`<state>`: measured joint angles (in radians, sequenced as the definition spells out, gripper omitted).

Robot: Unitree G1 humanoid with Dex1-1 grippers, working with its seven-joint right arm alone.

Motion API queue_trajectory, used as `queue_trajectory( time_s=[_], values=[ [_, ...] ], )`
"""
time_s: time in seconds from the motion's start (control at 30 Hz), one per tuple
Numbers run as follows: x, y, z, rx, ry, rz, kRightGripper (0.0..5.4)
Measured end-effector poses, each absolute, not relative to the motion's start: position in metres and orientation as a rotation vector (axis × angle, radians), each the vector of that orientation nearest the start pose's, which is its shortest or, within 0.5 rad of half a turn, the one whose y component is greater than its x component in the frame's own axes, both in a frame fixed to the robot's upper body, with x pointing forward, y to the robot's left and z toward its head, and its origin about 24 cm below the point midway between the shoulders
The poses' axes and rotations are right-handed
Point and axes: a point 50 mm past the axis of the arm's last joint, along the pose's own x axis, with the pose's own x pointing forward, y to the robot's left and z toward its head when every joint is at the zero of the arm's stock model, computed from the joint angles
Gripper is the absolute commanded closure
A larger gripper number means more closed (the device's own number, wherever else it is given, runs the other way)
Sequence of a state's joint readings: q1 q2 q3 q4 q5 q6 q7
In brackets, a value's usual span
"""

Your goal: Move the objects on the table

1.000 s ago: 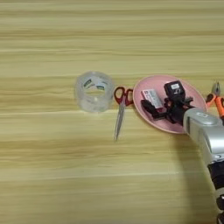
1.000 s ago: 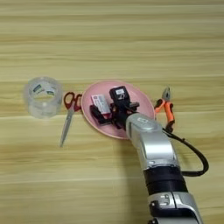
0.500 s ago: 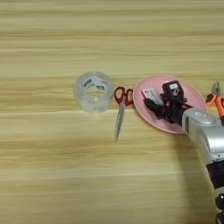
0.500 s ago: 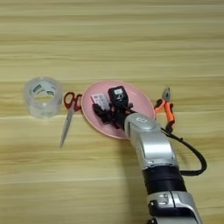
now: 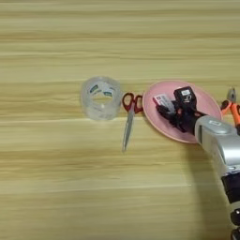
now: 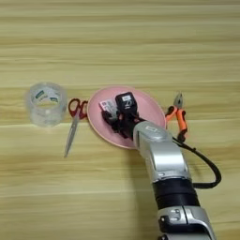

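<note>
Reaching in from five o'clock, the silver forearm (image 6: 161, 161) held its claw (image 6: 115, 118) over the pink plate (image 6: 149, 108); whether the black fingers were parted could not be told, as they merged with the wrist. Red-handled scissors (image 5: 129, 119) lay just beside the plate at its nine o'clock, blades pointing to six. The clear tape roll (image 5: 99, 97) stood farther at nine o'clock, and orange-handled pliers (image 6: 178, 121) lay at three o'clock on the wooden surface (image 5: 70, 187).

Wooden table (image 5: 56, 187) with tape roll (image 5: 100, 97), scissors (image 5: 129, 118), pink plate (image 5: 158, 121), pliers (image 6: 178, 115).
</note>
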<state>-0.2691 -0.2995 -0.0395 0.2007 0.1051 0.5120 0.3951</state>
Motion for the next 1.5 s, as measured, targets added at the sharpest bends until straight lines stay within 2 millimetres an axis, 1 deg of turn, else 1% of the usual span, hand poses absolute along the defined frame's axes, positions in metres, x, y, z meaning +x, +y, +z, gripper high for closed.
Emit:
queue_trajectory(
  time_s=[0.23,0.43,0.63,0.77,0.9,1.03,1.07,1.1,1.2,1.37,1.5],
  values=[
    [0.296,-0.209,0.054,-0.088,0.381,0.258,3.31],
    [0.297,-0.223,0.068,-0.086,0.340,0.210,3.31],
    [0.297,-0.242,0.079,-0.068,0.296,0.134,3.31],
    [0.293,-0.266,0.090,-0.077,0.268,0.042,3.31],
    [0.291,-0.279,0.096,-0.069,0.251,-0.005,3.31],
    [0.283,-0.302,0.095,-0.058,0.256,-0.096,3.31],
    [0.281,-0.306,0.095,-0.058,0.257,-0.107,3.31],
    [0.277,-0.316,0.094,-0.058,0.262,-0.148,3.31],
    [0.275,-0.324,0.091,-0.049,0.266,-0.177,3.31],
    [0.267,-0.343,0.076,-0.023,0.317,-0.243,3.31],
    [0.263,-0.350,0.062,-0.006,0.359,-0.264,3.31]
  ],
)
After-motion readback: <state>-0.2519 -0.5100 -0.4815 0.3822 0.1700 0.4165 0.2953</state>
